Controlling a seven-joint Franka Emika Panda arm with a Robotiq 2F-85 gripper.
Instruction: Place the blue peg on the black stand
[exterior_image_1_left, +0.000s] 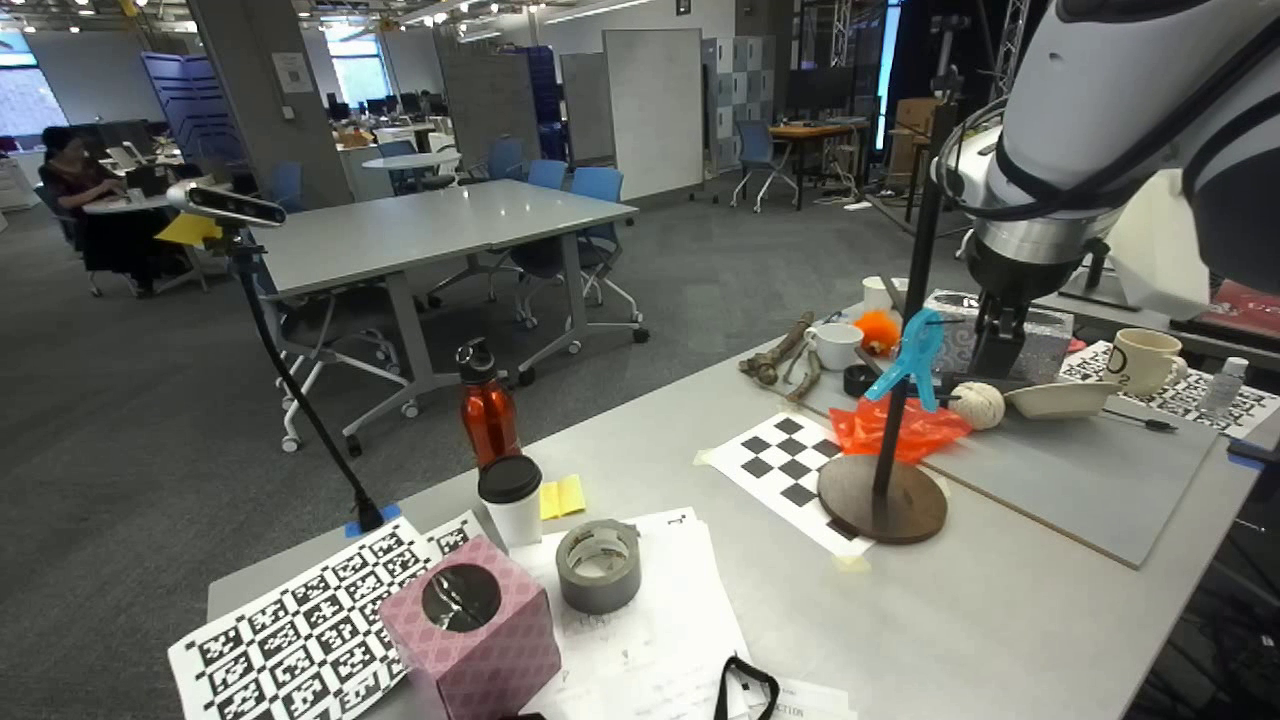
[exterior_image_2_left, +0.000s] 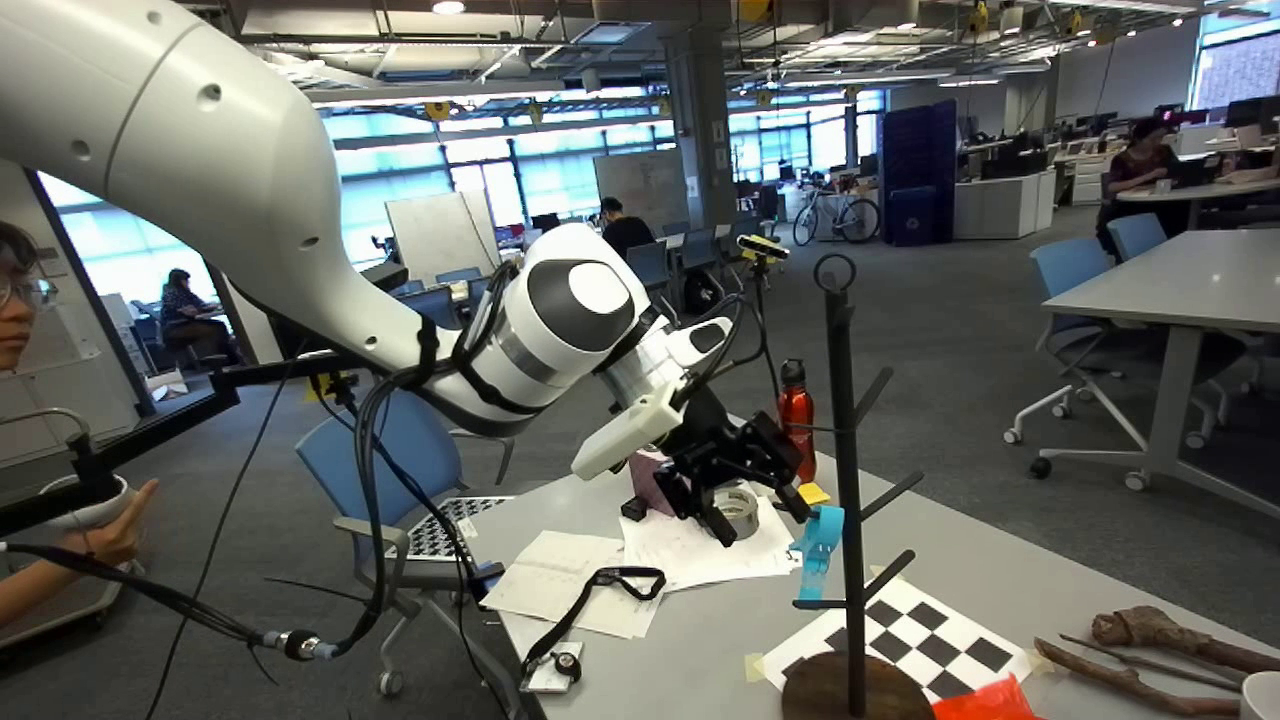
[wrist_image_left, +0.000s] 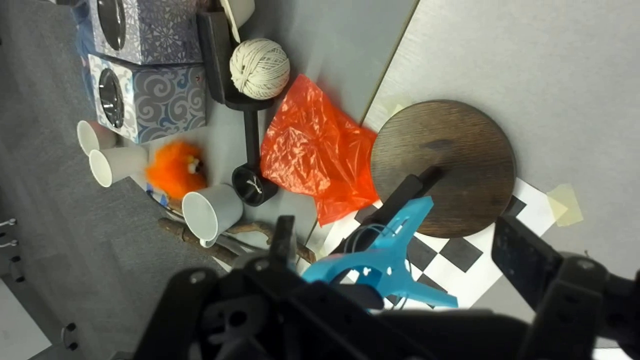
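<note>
A light-blue clip-shaped peg (exterior_image_1_left: 912, 355) (exterior_image_2_left: 821, 540) hangs partway up the black stand (exterior_image_1_left: 893, 440) (exterior_image_2_left: 848, 450), close against its rod, with its two legs pointing down. Just how it catches on a side arm is hard to tell. The stand rises from a round dark wooden base (wrist_image_left: 450, 130). My gripper (exterior_image_2_left: 758, 515) is open, apart from the peg and a little to its side in an exterior view. In the wrist view the fingers (wrist_image_left: 525, 260) of the gripper (wrist_image_left: 395, 231) stand wide, with the peg (wrist_image_left: 397, 262) beyond and between them, not clamped.
Several short arms (exterior_image_2_left: 893, 495) stick out from the rod. A crumpled orange-red bag (wrist_image_left: 320, 150) lies against the base. Nearby are a ball of twine (wrist_image_left: 260, 69), a white cup (wrist_image_left: 212, 212), sticks (exterior_image_2_left: 1150, 680) and a checkerboard sheet (exterior_image_1_left: 775, 465). Tape (exterior_image_1_left: 598, 575) sits on papers.
</note>
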